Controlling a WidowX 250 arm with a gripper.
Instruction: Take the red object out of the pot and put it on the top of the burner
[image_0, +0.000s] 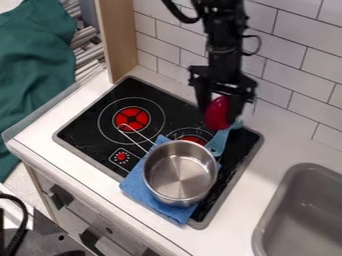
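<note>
- Black cable (24, 225) at the near left corner;
- steel pot (180, 172) on a blue cloth (135, 186), atop the stove (87, 125);
- end effector (218, 117) above the stove, clamped on the red object (216, 113)

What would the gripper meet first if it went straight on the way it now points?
The gripper points down, holding the red object. First in line is probably the light blue utensil beside the pot, though depth is unclear; it might meet the black cooktop instead.
</note>
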